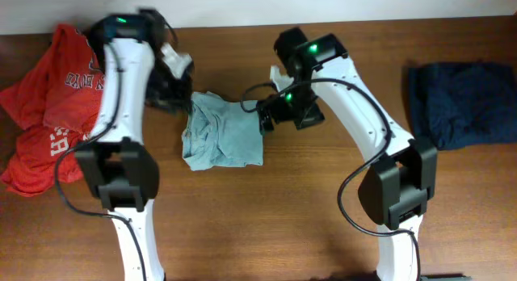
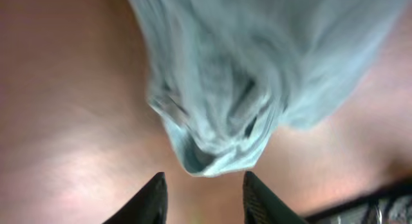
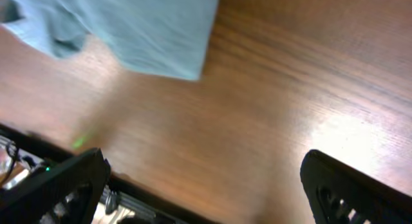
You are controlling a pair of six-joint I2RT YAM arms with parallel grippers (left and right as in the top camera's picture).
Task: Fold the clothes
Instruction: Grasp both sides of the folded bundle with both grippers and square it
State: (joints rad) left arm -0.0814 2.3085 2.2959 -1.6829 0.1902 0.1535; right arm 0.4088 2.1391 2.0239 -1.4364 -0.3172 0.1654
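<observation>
The pale grey-blue T-shirt (image 1: 220,134) lies crumpled mid-worktop (image 1: 258,212), between the two grippers. Left gripper (image 2: 203,201) hovers just short of its bunched edge, fingers apart and empty. The right gripper (image 3: 206,192) gapes wide, with the shirt's corner ahead and untouched.

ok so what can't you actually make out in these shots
Overhead: the left gripper is just a dark mass, so whether it touches the blue shirt is unclear.
Overhead: the lettering on the red shirts is partly covered by the left arm.
Left wrist: the blue shirt is motion-blurred and its folds are unreadable.
Right wrist: the blue shirt runs off the top edge.
</observation>
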